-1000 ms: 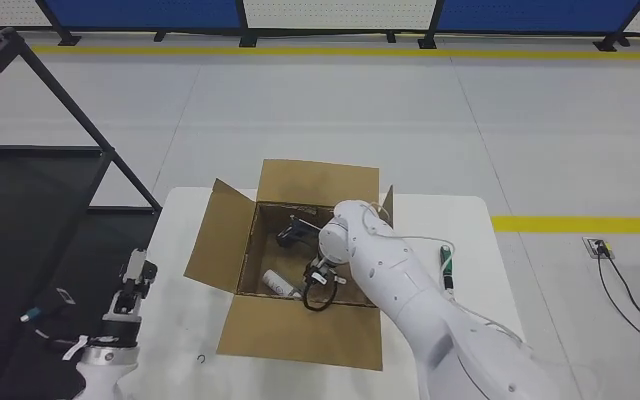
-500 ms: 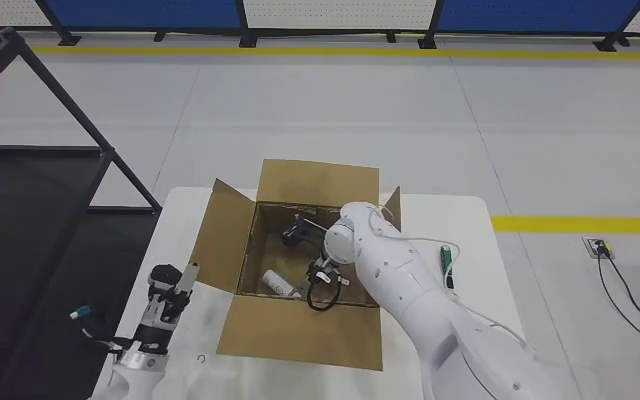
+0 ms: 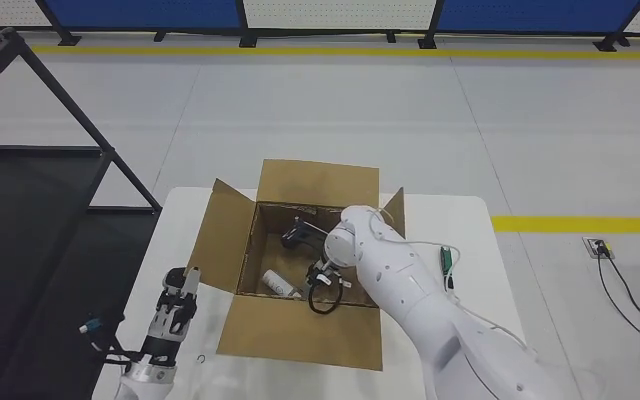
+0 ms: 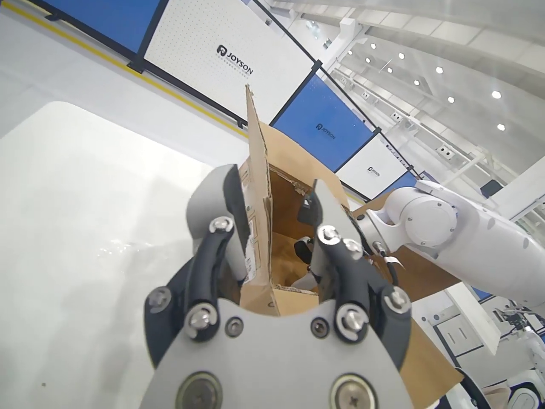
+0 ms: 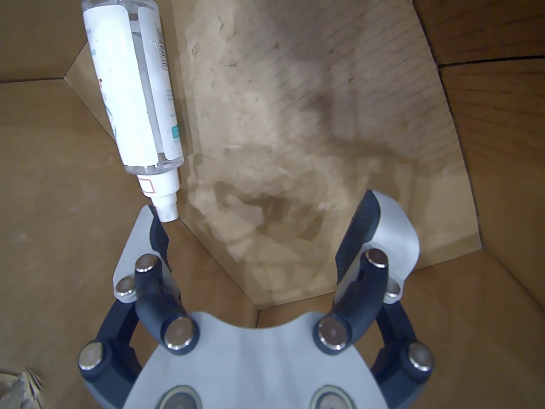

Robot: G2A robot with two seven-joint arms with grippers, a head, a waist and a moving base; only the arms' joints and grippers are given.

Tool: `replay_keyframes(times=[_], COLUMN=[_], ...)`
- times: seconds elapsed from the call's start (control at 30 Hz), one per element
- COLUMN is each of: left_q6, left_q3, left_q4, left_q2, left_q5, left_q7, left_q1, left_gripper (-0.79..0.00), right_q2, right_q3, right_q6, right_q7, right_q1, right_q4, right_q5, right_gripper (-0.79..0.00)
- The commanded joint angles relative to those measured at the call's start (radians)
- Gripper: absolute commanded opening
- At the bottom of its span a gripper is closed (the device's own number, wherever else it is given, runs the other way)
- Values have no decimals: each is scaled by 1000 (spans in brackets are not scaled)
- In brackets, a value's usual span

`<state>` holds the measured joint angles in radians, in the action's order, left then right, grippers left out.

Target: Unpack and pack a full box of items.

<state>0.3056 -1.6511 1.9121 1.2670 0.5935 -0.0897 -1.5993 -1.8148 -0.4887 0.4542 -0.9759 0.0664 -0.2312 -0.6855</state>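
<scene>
We see a brown cardboard box [image 3: 300, 335], a clear, white-labelled bottle [image 5: 132, 87] just off our grey, black-padded fingers [image 5: 391, 227], on a white table [image 3: 470, 232].

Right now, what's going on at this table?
The right gripper is down inside the open brown cardboard box, itself open, beside the cap of a clear plastic bottle with a white label lying on the box floor. Nothing is gripped. The left gripper, also open, is at the box's left flap, the flap's edge appearing between its fingers.
</scene>
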Motion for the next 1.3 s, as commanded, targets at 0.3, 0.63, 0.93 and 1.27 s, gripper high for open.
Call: replay_keyframes(times=[0.3,0.63,0.93,1.27], left_q6=[-12,20,53,53], left_q3=[11,14,11,-14], left_q4=[23,60,71,72], left_q2=[3,6,8,8], left_q5=[-36,-41,-71,-159], left_q7=[11,-16,-22,7], left_q1=[-24,-96,-136,-131], left_gripper=[-785,-785,-785,0], right_q2=[15,29,30,21], right_q3=[-10,-20,-24,-26], right_q6=[-1,35,25,-4], right_q7=[4,17,-13,-57], right_q1=[15,27,44,50], right_q4=[-31,-93,-163,-206], right_q5=[-24,-46,-62,-73], right_gripper=[0,0,0,0])
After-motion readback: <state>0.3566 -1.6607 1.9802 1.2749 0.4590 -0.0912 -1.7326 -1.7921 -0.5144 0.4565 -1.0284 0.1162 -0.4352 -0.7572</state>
